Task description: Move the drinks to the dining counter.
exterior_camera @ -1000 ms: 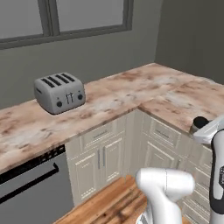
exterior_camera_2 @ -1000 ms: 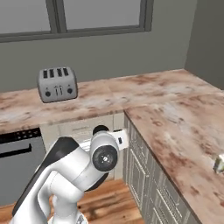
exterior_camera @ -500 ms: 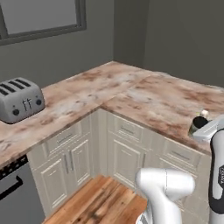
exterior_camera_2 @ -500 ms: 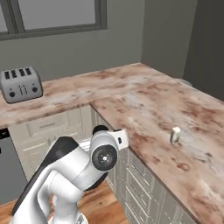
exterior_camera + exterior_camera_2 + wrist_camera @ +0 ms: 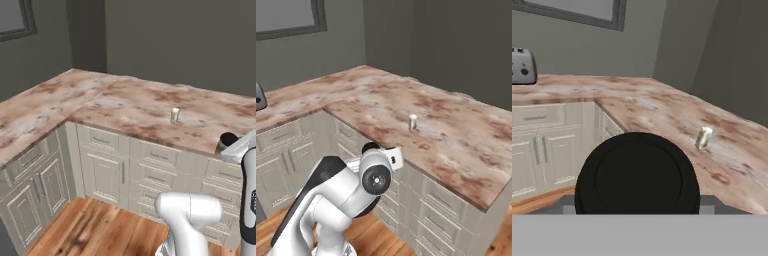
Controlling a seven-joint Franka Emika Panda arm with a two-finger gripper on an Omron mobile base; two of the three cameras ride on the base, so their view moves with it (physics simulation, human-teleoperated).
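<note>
Black-lidded cup (image 5: 637, 175) held in pincer (image 5: 637, 210), carton (image 5: 703, 137) well beyond

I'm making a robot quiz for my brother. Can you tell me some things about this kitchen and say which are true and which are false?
1. The white carton stands upright on the dining counter. True.
2. The claw is carrying a banana. False: the claw holds the cup with the black lid.
3. A grey toaster sits far from the carton. True.
4. The drawers under the counter are pulled open. False: the drawers are all shut.
</note>
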